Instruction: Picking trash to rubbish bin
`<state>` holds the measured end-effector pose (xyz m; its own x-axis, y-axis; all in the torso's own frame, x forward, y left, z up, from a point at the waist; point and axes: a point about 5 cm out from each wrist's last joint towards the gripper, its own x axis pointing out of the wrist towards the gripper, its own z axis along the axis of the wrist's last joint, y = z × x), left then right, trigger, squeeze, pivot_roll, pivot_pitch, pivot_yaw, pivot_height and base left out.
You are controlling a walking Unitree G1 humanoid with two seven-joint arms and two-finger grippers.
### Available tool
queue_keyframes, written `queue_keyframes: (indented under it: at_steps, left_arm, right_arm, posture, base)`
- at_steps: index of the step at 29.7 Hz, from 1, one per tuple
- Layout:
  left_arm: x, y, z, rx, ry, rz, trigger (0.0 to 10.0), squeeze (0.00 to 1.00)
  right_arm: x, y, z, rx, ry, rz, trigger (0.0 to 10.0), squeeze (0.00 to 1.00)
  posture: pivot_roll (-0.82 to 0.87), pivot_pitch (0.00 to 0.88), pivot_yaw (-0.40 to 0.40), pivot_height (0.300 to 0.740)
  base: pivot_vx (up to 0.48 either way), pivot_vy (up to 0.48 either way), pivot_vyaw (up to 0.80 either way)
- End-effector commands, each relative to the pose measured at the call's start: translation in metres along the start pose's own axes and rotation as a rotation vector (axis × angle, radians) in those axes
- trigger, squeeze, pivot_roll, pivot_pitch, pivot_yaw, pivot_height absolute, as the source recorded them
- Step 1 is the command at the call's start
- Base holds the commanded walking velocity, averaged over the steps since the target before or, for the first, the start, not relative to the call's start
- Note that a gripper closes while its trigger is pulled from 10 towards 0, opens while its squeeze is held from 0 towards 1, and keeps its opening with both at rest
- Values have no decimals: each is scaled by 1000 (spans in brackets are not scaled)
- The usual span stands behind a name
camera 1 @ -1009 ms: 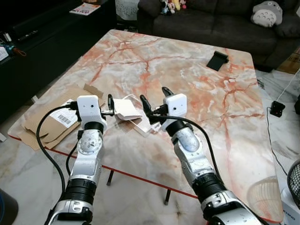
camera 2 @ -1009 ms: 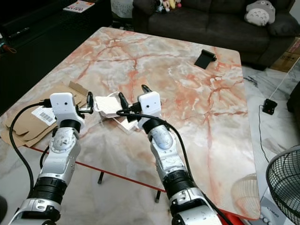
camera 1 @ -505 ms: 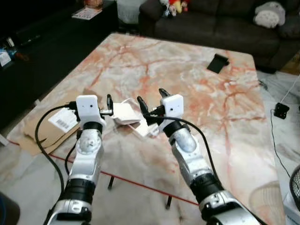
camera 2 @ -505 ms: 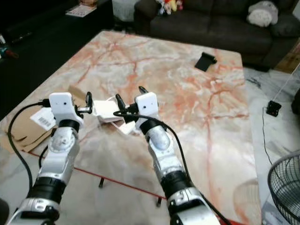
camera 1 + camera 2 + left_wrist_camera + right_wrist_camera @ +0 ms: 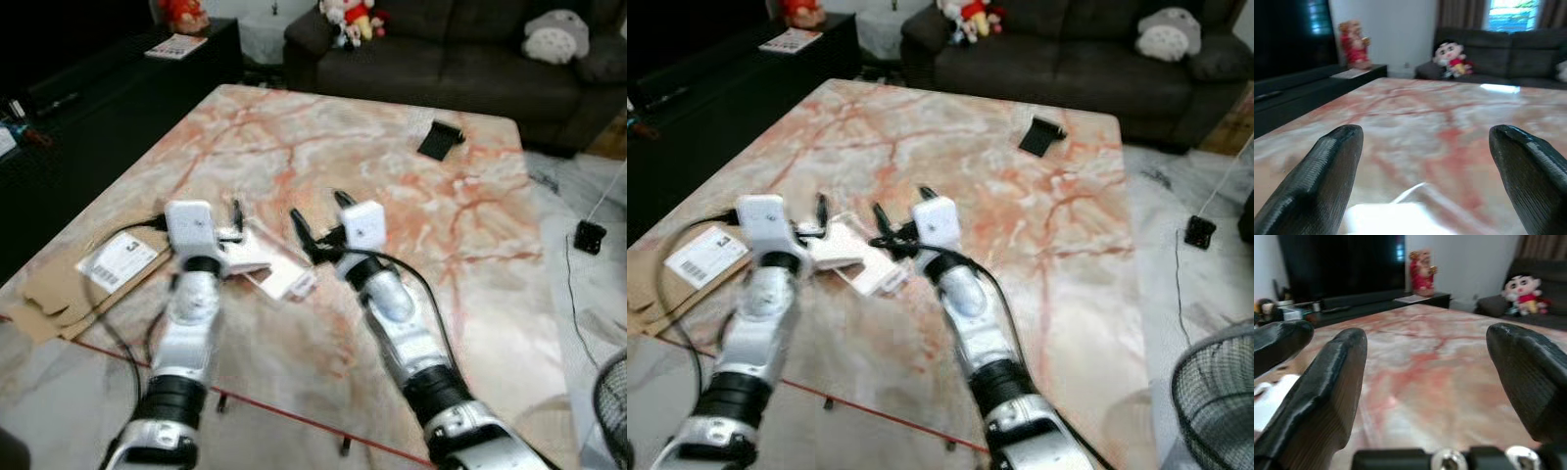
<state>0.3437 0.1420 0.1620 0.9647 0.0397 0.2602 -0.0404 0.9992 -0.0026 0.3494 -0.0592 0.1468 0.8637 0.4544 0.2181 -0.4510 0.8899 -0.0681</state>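
A flat piece of white trash, made of crumpled white paper lying on a clear plastic tray (image 5: 266,264), is seen on the near part of the large pink-veined marble table (image 5: 392,176). The paper is folded and rumpled; the plastic beneath it projects toward the robot's right and ends in a squared corner. The whole piece rests flat on the tabletop, between the two grippers, well short of the table's near edge.

The left gripper (image 5: 236,231) is held low over the table at the trash's left end. Its two black fingers (image 5: 1322,181) are recorded as spread wide in the left wrist view, with the white edge of the trash visible low between them. Whether the fingers touch the paper cannot be told.

The right gripper (image 5: 318,224) is positioned just beside the trash's right end, its fingers (image 5: 1317,401) likewise spread wide apart and holding nothing. Marble is seen in the gap between them.

Flattened brown cardboard with a white barcode label (image 5: 108,269) lies at the table's left corner. A small black object (image 5: 440,141) is noted on the far side of the table.
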Motion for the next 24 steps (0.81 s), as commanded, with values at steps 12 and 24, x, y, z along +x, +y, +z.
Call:
queue_keyframes:
  at_steps: [12,24]
  left_arm:
    - [-6,12,-7,0,34,51,10000,0]
    - [0,41,-24,-268,164,206,10000,0]
  right_arm:
    - [1,8,2,7,-8,24,10000,0]
    - [0,6,1,6,-3,27,10000,0]
  posture:
    - [123,95,-27,740]
    - [116,112,-34,740]
  base:
    - [0,0,0]
    - [0,0,0]
